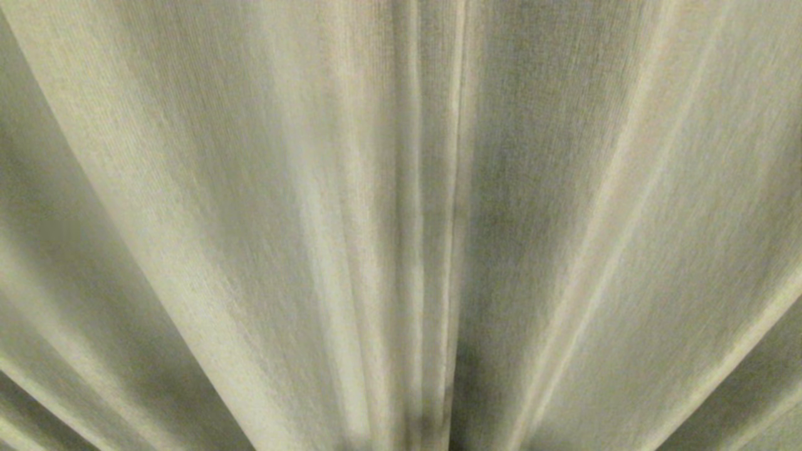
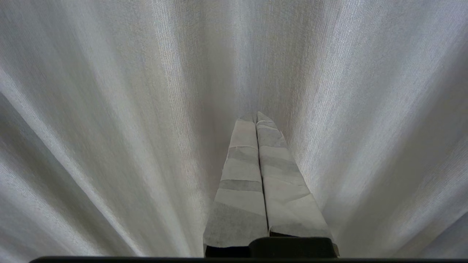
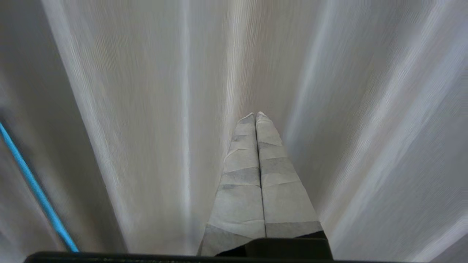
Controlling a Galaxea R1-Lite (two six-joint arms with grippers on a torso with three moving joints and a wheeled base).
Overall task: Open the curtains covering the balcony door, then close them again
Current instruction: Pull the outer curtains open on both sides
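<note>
Curtains fill the head view, drawn across; no door shows. Left gripper and right gripper point at the folds, fingers pressed together, holding nothing. Risk: closed tips could snag the fabric, or slide off without catching the centre seam. A blue cable could tangle.

One kind of thing fills all three views: the curtains, a single spread of pleated woven fabric, with one seam where two edges meet down the middle of the head view. Two pincers show, one in each wrist view: the left pincer and the right pincer, each with two tape-wrapped fingers pressed together. One blue line crosses a corner of the right wrist view
</note>
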